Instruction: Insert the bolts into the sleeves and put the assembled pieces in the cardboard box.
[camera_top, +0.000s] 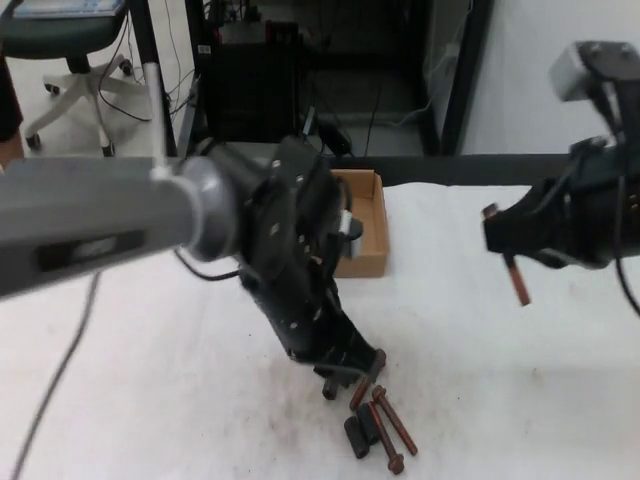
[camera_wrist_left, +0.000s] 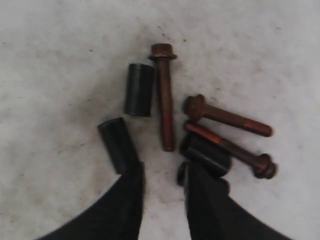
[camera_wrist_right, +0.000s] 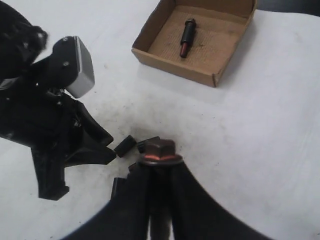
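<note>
Rusty-brown steel hex bolts (camera_wrist_left: 165, 100) and short black cylindrical sleeves (camera_wrist_left: 139, 90) lie clustered on the white tabletop (camera_wrist_left: 60, 50) beneath the left gripper (camera_wrist_left: 161, 171), its jaws apart. The right gripper (camera_wrist_right: 160, 172) is clamped on a 4th bolt (camera_wrist_right: 160, 151). These parts are probably rigid and roll-prone; grasp a sleeve mid-barrel.

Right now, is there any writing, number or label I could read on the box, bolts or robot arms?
None can be read.
The dark plate on the left arm's grey link is too blurred to read.
The cardboard box, the bolts and the sleeves show no print.
</note>
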